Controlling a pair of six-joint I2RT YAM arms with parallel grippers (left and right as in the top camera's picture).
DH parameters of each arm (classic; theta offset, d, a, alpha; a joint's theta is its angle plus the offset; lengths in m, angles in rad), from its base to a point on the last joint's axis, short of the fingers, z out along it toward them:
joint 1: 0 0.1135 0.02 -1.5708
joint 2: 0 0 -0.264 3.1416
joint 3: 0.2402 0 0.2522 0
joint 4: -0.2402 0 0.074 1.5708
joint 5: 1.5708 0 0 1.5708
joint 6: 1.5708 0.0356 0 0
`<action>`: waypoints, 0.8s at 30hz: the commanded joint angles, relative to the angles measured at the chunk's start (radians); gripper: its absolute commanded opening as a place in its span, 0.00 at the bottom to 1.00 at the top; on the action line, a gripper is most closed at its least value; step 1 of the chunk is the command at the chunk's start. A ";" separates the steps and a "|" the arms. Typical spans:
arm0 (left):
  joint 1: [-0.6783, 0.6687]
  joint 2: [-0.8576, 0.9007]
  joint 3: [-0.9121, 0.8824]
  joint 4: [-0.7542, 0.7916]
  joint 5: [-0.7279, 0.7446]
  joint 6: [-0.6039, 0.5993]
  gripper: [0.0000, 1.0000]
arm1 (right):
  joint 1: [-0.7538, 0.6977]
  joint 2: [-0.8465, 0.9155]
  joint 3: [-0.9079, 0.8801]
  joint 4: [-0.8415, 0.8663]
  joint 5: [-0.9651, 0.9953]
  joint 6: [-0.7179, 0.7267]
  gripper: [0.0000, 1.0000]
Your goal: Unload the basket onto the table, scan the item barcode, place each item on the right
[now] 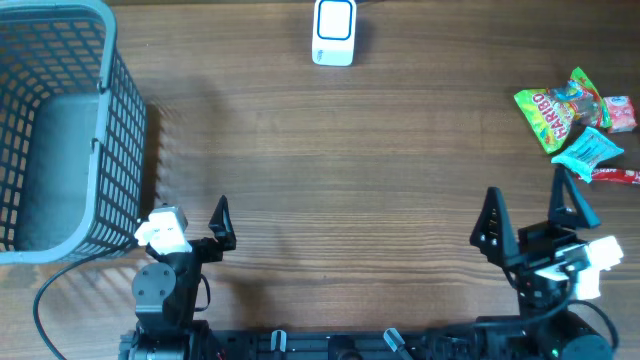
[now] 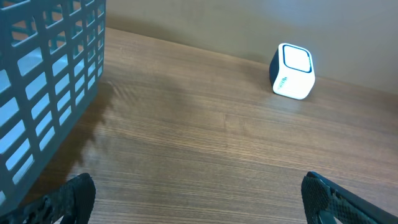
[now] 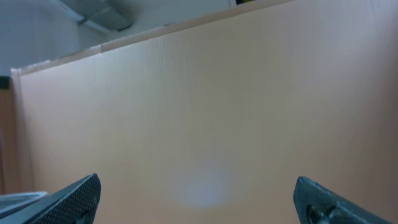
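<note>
The white and blue scanner [image 1: 334, 32] stands at the table's far edge; the left wrist view shows the scanner [image 2: 292, 71] ahead and to the right. Snack packets lie at the far right: a green Haribo bag [image 1: 553, 110], a light blue packet [image 1: 590, 150] and a pink one [image 1: 620, 112]. No barcode shows. My left gripper [image 1: 190, 218] [image 2: 196, 186] rests open near the front edge beside the basket, nothing between its fingers. My right gripper [image 1: 527, 200] [image 3: 198, 186] stands open and empty at the front right, just below the packets. Its wrist view shows mostly a plain tan board.
A grey-blue mesh basket [image 1: 60, 130] fills the left side, and its wall [image 2: 43, 93] rises close to my left finger. A thin red packet [image 1: 615, 175] lies by the right edge. A black cable [image 1: 45, 300] loops at the front left.
</note>
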 commanded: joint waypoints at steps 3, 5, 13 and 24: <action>0.004 -0.004 -0.005 0.002 0.012 -0.002 1.00 | 0.007 -0.017 -0.200 0.224 0.045 -0.079 1.00; 0.004 -0.004 -0.005 0.002 0.011 -0.002 1.00 | 0.007 -0.017 -0.241 0.265 0.050 -0.080 1.00; 0.004 -0.004 -0.005 0.002 0.011 -0.002 1.00 | 0.008 -0.017 -0.240 0.014 0.065 -0.131 1.00; 0.004 -0.004 -0.005 0.002 0.012 -0.002 1.00 | 0.008 -0.017 -0.240 -0.294 0.094 -0.131 0.99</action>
